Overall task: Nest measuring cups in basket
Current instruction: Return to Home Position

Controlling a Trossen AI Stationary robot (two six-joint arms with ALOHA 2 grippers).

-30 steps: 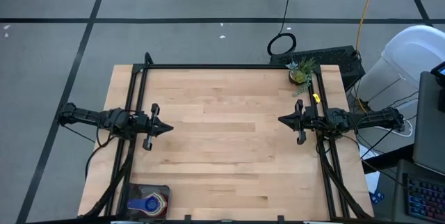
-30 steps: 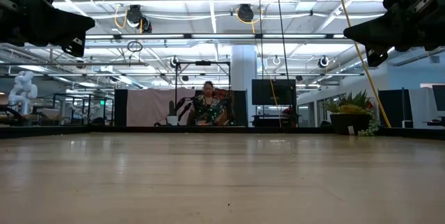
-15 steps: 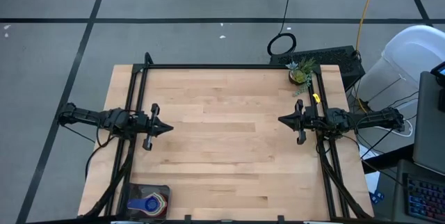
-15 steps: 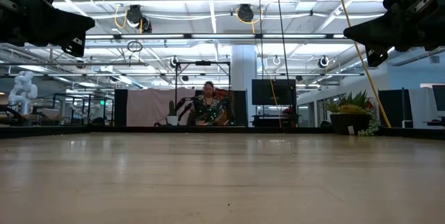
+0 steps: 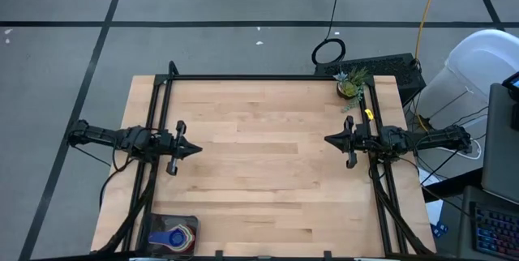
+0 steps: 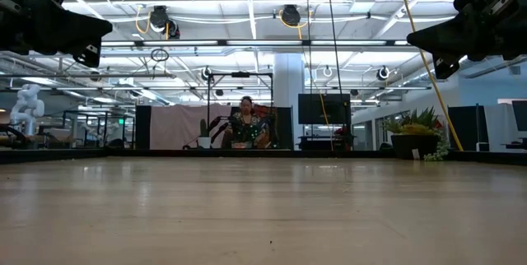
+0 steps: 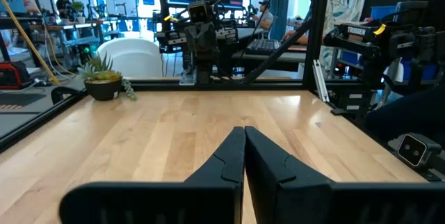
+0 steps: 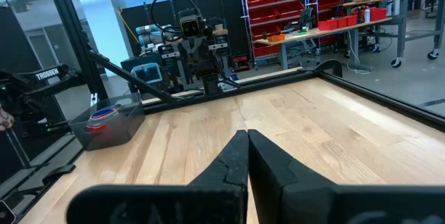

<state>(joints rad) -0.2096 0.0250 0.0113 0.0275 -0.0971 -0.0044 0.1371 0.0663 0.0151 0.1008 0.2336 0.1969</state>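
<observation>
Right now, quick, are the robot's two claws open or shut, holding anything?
Left dark two-finger gripper: shut, empty, at the left edge of the light wooden table.
Right dark two-finger gripper: shut, empty, at its right edge.

Bright, even overhead light from ceiling strips (image 6: 247,43); faint shadows on table (image 5: 268,172).

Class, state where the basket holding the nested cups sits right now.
In the high view the basket sits at the lower-left corner of the table, on the robot's left, apart from the left gripper, with the measuring cups inside.
</observation>
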